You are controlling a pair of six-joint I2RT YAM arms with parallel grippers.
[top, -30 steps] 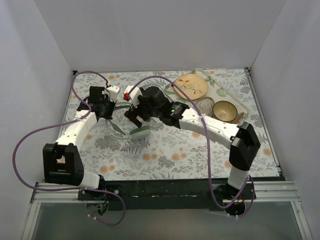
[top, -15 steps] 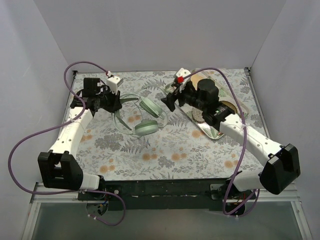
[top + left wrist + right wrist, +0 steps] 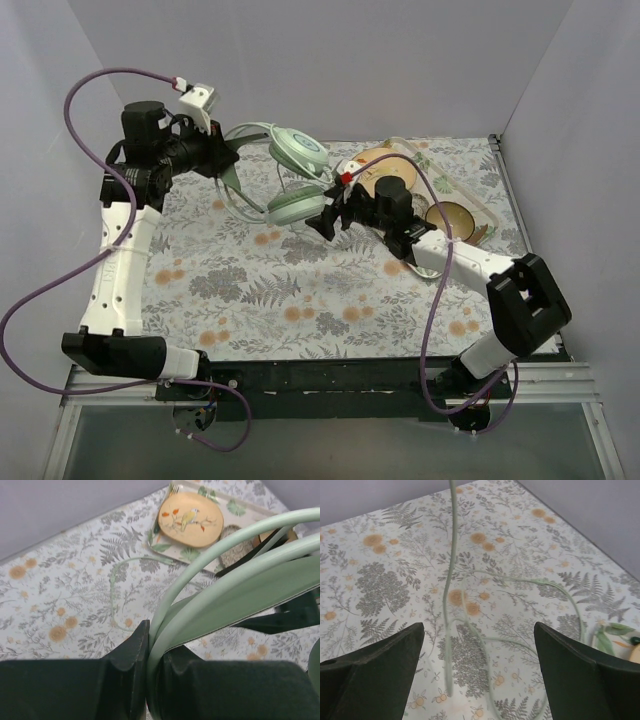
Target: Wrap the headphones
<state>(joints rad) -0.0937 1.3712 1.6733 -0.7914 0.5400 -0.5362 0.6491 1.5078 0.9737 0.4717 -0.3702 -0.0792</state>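
Note:
The pale mint-green headphones [image 3: 298, 150] hang in the air above the far middle of the table, one ear cup above the other. My left gripper [image 3: 222, 160] is raised high and shut on their thin headband [image 3: 215, 555], which is pinched between my fingers. The green cable [image 3: 451, 570] hangs down and lies in loose curves on the floral cloth. My right gripper [image 3: 320, 222] is open and empty, well above the table just below the lower ear cup [image 3: 292, 207], with the cable's loops between and ahead of its fingertips [image 3: 385, 655].
A tray [image 3: 452, 178] stands at the back right with a yellow bird plate [image 3: 190, 519] and a bowl [image 3: 450, 218] on it, close behind the right arm. Grey walls close in the table on three sides. Purple robot cables loop beside both arms.
My left arm has lifted the headphones off the table and up, slightly to the right. My right gripper has moved to the right at about the same height.

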